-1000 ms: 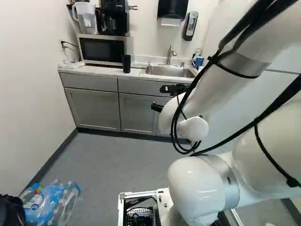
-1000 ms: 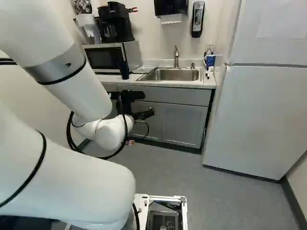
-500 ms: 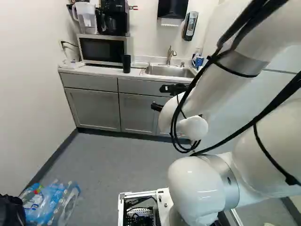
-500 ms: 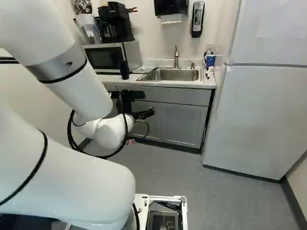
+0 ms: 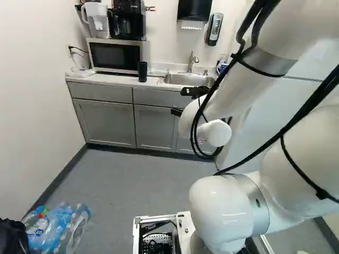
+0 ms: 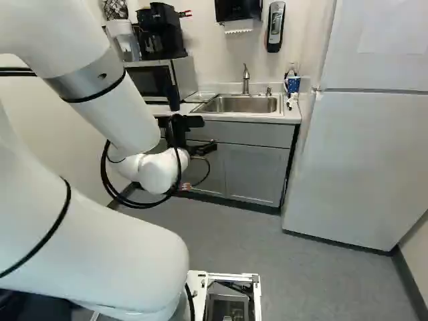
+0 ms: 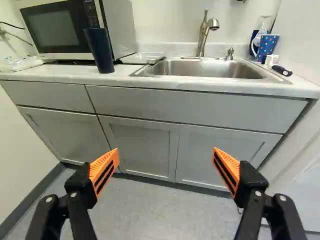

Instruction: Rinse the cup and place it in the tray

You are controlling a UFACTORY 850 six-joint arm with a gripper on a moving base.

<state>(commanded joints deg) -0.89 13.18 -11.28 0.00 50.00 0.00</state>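
Observation:
My gripper (image 6: 203, 148) hangs in front of the grey cabinets, short of the counter and lower than its top. In the wrist view the gripper (image 7: 166, 165) is open wide, orange pads far apart, nothing between them. A tall dark cup (image 7: 100, 51) stands upright on the counter ahead, in front of the microwave's side; it also shows as a dark cup (image 5: 142, 72) in the left base view. A low, pale, flat tray (image 7: 142, 58) lies between cup and sink. The steel sink (image 7: 205, 69) has a faucet (image 7: 204, 33) behind it.
Microwave (image 7: 62, 29) stands behind the cup. A blue patterned cup (image 7: 267, 48) and small items stand beyond the sink's far end. The counter's front edge (image 7: 165, 88) crosses ahead; a white refrigerator (image 6: 364, 160) stands to the right. Bottles (image 5: 58, 227) lie on the floor.
My arm has shifted, lifting the gripper slightly against the cabinets. The base has not moved, and the cup and tray stand as before.

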